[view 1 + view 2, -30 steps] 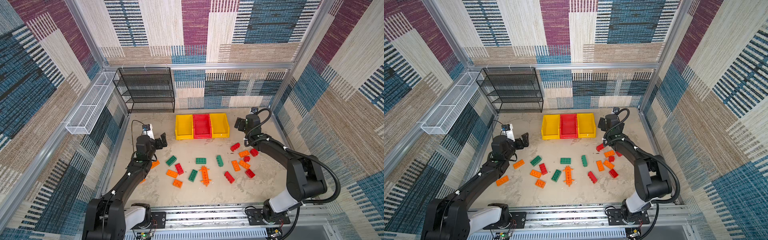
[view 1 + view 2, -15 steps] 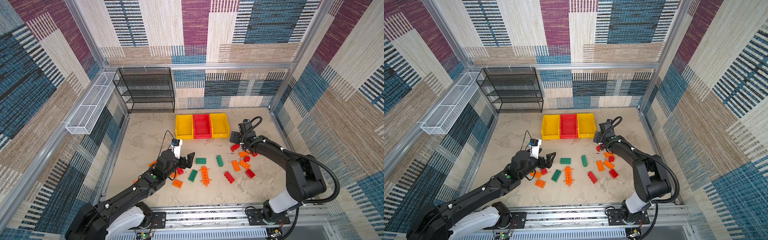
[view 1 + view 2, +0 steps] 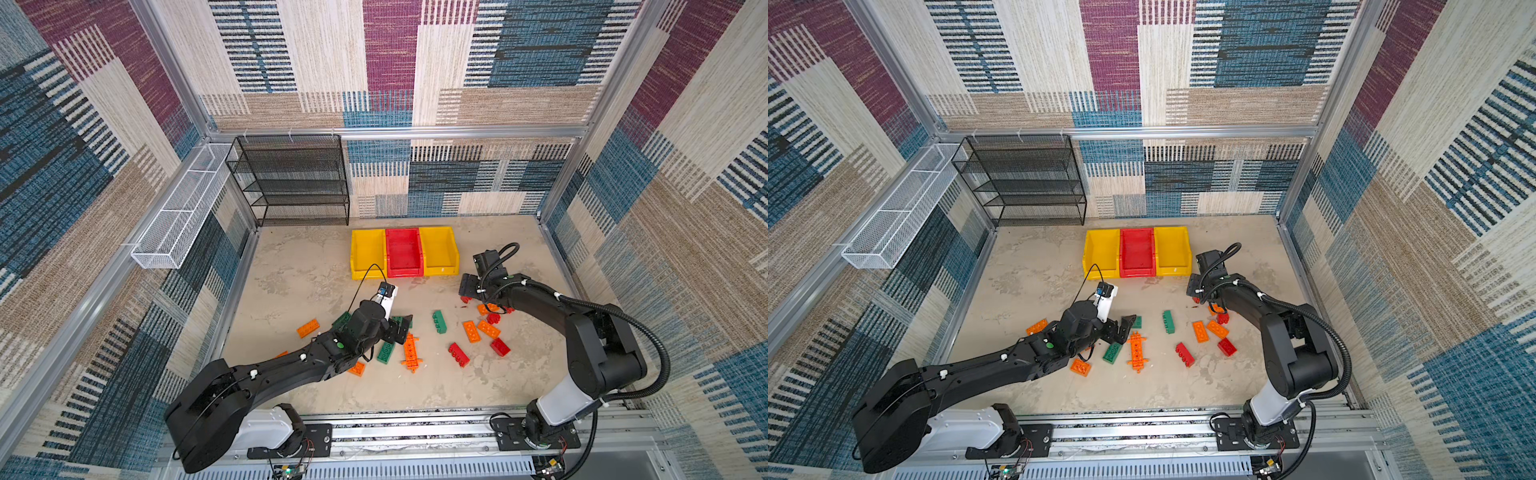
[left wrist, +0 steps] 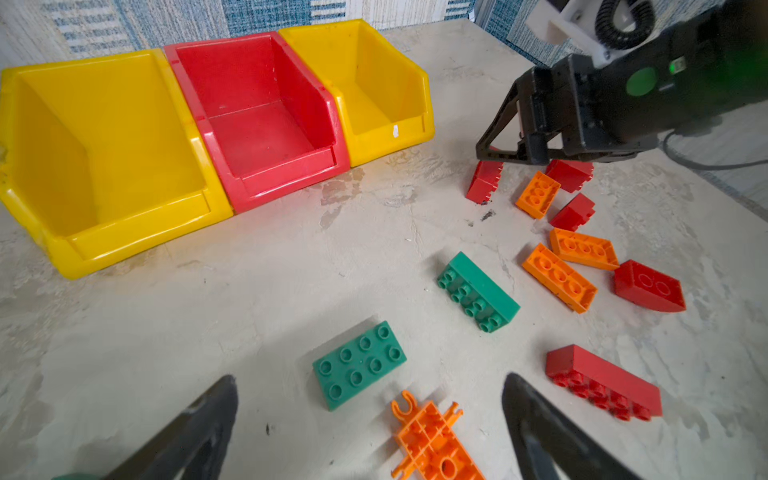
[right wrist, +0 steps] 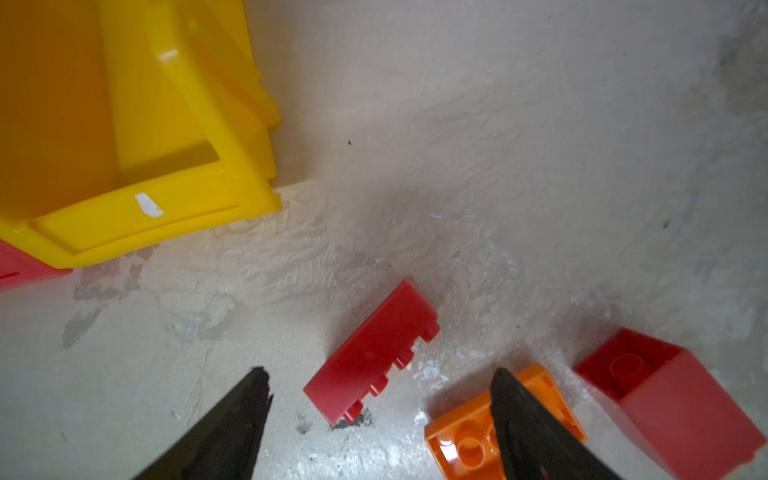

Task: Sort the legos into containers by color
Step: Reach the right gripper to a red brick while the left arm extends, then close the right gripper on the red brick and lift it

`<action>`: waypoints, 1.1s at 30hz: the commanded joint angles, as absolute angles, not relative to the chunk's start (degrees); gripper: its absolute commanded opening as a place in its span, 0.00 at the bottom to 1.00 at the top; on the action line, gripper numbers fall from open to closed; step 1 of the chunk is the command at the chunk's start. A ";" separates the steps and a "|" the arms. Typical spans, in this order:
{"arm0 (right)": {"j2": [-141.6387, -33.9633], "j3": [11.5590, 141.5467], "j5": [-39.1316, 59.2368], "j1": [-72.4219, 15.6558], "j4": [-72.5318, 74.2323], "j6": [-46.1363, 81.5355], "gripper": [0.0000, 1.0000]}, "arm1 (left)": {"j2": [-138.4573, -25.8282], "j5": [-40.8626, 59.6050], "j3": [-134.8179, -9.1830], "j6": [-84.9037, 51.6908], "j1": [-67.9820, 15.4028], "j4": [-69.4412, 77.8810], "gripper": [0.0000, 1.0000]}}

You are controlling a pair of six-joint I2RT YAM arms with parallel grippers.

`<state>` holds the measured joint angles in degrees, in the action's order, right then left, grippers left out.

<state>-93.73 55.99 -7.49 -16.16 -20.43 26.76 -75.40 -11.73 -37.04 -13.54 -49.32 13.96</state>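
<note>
1. Three bins (image 3: 405,272), two yellow and one red, stand in a row at the back of the bench (image 3: 299,274).
2. Orange, green and red bricks (image 3: 439,322) lie loose on the bench in front of the bins.
3. Left gripper (image 4: 370,384): fingers spread wide, gripping nothing, above a green brick (image 4: 359,365) beside the orange plate (image 4: 436,444).
4. Right gripper (image 5: 380,374): fingers spread either side of a red brick (image 5: 370,357) lying on its side near a yellow bin (image 5: 166,224); no contact visible.

beige tabletop (image 3: 299,266) under scattered legos (image 3: 439,322), three containers (image 3: 405,272)
</note>
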 commanded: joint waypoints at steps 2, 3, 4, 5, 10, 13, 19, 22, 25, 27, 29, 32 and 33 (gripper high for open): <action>-95.78 57.45 -5.46 -16.26 -19.52 28.51 0.76 | -77.07 -11.78 -39.80 -9.40 -50.73 14.34 0.99; -96.05 57.55 -5.53 -16.26 -19.60 28.75 0.75 | -77.29 -11.85 -40.00 -8.91 -50.97 14.21 0.99; -96.30 57.39 -5.46 -16.26 -19.52 28.96 0.74 | -77.31 -11.80 -40.03 -8.50 -51.22 14.17 0.99; -96.40 57.17 -5.46 -16.26 -19.30 29.23 0.74 | -77.33 -11.78 -39.92 -8.29 -51.31 14.28 0.99; -97.42 57.09 -6.23 -16.26 -19.25 29.52 0.69 | -76.85 -11.35 -39.77 -7.91 -51.50 13.50 0.99; -97.82 57.04 -7.18 -16.26 -18.84 29.47 0.63 | -76.41 -11.42 -39.60 -7.83 -51.52 12.95 0.99; -99.11 56.84 -8.61 -16.26 -18.38 29.75 0.56 | -74.30 -12.29 -38.46 -8.08 -51.59 12.12 0.97; -99.71 56.88 -8.84 -16.27 -18.03 29.88 0.55 | -72.68 -12.69 -37.30 -8.43 -51.60 12.22 0.97; -100.61 57.11 -9.86 -16.26 -18.03 29.71 0.53 | -71.26 -12.73 -36.68 -8.78 -51.59 11.46 0.97; -100.98 57.22 -10.41 -16.27 -18.15 29.55 0.51 | -70.52 -12.92 -36.41 -8.96 -51.54 10.69 0.97; -100.94 57.28 -10.79 -16.26 -18.27 29.59 0.51 | -69.70 -13.11 -35.97 -9.21 -51.59 10.29 0.97; -100.02 57.07 -11.20 -16.26 -18.52 29.85 0.55 | -68.44 -13.19 -35.34 -9.71 -51.60 10.15 0.97; -99.58 56.97 -11.43 -16.26 -18.61 29.88 0.61 | -68.14 -13.28 -35.21 -9.91 -51.58 10.11 0.97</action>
